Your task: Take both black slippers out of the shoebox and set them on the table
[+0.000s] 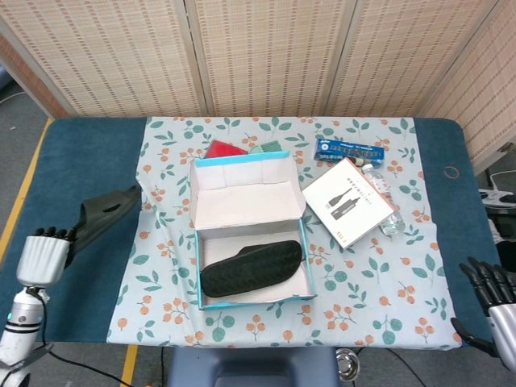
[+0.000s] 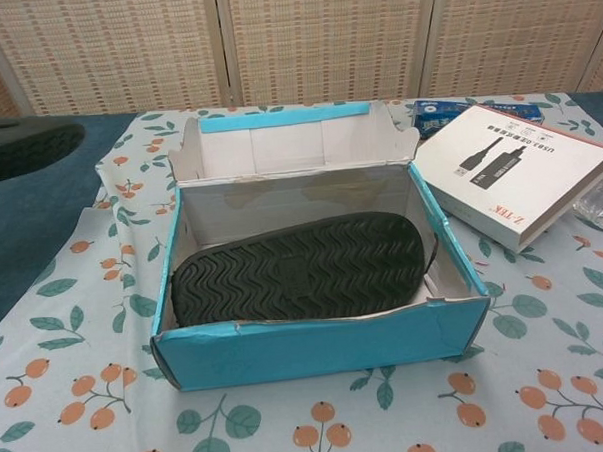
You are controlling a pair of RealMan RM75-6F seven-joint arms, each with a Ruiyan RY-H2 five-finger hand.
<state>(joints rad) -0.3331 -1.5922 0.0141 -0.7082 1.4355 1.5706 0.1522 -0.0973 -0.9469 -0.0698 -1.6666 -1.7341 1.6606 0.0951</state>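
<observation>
your left robot hand (image 1: 44,256) is holding one slipper (image 1: 103,210) over the counter (image 1: 81,161), other slipper (image 1: 251,267) is in the shoebox (image 1: 250,193), right robot hand (image 1: 493,300) empty, fingers spread.

one slipper (image 1: 251,268) lies in the shoebox (image 1: 305,256); the other slipper (image 1: 103,211) is well left of it.
</observation>
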